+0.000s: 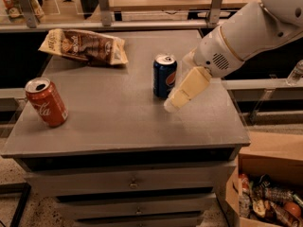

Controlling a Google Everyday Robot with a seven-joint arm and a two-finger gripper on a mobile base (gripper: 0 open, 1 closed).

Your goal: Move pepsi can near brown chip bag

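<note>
The pepsi can (164,76) stands upright near the middle of the grey cabinet top (118,112), dark blue with a silver top. The brown chip bag (84,46) lies flat at the far left of the top. My gripper (176,100) hangs from the white arm coming in from the upper right. Its tip is just right of and slightly in front of the can, close to it but not around it.
A red Coca-Cola can (46,102) stands tilted near the left front corner. A cardboard box of snacks (265,197) sits on the floor at the lower right. Shelving and rails run behind the cabinet.
</note>
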